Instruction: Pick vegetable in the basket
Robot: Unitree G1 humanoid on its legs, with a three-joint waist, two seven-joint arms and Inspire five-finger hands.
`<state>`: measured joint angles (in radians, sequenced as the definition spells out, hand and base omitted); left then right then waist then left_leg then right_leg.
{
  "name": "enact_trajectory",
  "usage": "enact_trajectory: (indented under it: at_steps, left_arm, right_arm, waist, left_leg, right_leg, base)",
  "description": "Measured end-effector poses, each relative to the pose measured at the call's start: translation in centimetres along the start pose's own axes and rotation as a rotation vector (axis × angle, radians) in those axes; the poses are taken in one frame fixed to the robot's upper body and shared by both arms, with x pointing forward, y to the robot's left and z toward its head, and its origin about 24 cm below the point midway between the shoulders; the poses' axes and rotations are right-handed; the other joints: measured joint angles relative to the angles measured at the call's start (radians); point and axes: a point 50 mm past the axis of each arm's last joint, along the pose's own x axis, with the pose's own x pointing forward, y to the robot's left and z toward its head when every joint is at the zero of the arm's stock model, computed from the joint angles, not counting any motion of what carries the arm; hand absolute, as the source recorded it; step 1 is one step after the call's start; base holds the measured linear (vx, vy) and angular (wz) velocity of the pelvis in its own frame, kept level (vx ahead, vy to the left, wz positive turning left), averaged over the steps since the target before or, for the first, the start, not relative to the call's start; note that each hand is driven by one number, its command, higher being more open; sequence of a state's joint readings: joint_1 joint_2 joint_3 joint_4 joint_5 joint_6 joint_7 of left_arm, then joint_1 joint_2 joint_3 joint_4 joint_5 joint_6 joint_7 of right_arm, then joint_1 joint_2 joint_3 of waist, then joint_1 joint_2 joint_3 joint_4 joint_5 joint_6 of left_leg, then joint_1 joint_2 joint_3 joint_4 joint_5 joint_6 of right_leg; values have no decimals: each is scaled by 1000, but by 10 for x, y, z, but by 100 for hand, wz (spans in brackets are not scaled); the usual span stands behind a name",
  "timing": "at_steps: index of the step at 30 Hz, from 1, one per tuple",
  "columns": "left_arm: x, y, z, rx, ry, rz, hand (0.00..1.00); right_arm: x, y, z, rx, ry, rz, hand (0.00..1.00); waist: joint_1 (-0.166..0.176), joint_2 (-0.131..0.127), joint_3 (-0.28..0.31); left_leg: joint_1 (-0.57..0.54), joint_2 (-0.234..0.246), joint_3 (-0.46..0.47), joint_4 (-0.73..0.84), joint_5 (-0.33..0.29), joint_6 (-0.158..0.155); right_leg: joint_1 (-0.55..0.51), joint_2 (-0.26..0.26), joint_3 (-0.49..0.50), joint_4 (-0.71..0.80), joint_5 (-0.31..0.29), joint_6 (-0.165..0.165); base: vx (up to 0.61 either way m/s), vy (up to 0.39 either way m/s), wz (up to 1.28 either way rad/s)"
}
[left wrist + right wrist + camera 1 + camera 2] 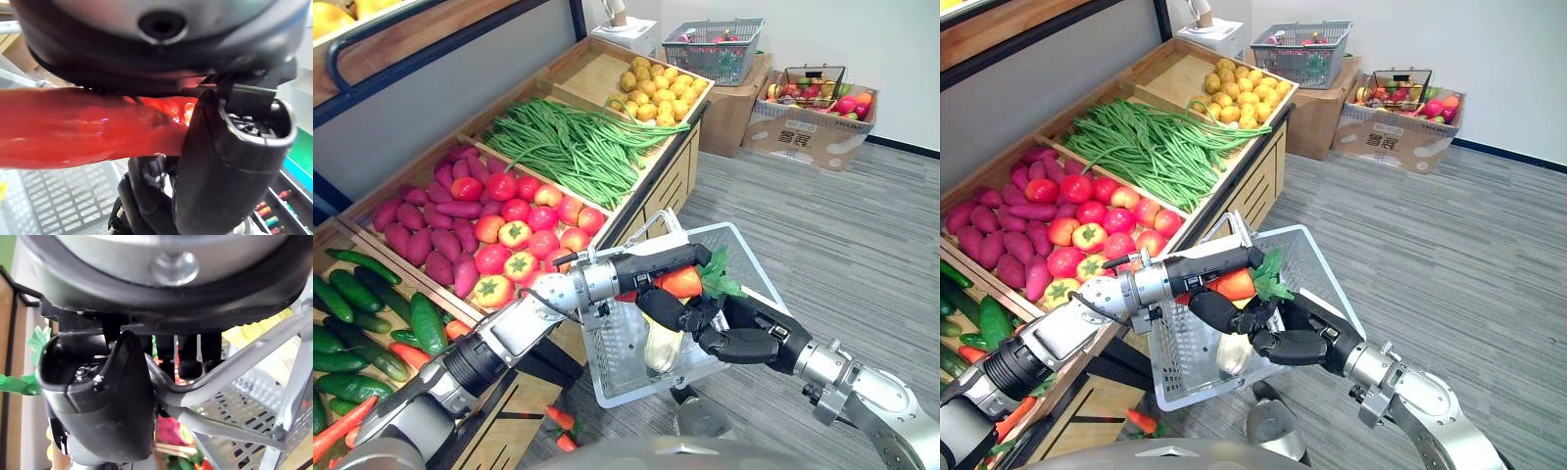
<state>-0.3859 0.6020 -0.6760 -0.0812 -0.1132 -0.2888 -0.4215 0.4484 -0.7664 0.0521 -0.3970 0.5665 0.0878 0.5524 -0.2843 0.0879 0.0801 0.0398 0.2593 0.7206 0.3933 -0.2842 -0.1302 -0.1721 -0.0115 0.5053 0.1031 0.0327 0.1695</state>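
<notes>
Grey plank floor [842, 225] below both hands, produce stand [641, 201] beside the outstretched left arm, basket [619, 357] hanging from right hand [734, 338] curled round its handle [230, 367], left hand [651, 266] clasping carrot [682, 282] just above right hand, over basket.

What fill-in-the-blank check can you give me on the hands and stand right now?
The left hand is shut on an orange ____ with green leaves. The right hand holds the grey mesh ____ by its handle. On the stand, the green beans lie between the tomatoes and the ____ fruit. Missing words: carrot; basket; yellow.
</notes>
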Motion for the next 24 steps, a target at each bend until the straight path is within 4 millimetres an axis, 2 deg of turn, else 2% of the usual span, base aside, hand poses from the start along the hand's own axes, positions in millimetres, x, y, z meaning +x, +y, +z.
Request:
enact_trajectory:
  at_steps: [7,15,24]
  left_arm:
    - [1,-10,-8,-17,8,-40,0]
    - [4,-21,-16,16,4,-98,0]
    - [6,-33,-21,38,-3,-145,0]
  right_arm:
    - [-4,1,-6,13,60,14,0]
    - [-7,0,-10,12,128,30,0]
    - [-12,2,-17,17,190,49,0]
  waist:
    - [-23,-8,9]
    - [-26,1,16]
    - [-51,2,17]
  left_leg:
    - [-19,12,4,40,-26,5]
    - [-30,11,3,43,-27,7]
    - [-32,11,4,43,-27,7]
  right_leg:
    - [-8,-1,7,-2,2,2]
    - [-19,-3,7,-1,3,4]
    - [-22,-3,7,-1,3,4]
  base:
    - [28,40,-4]
    - [35,16,0]
    - [35,12,0]
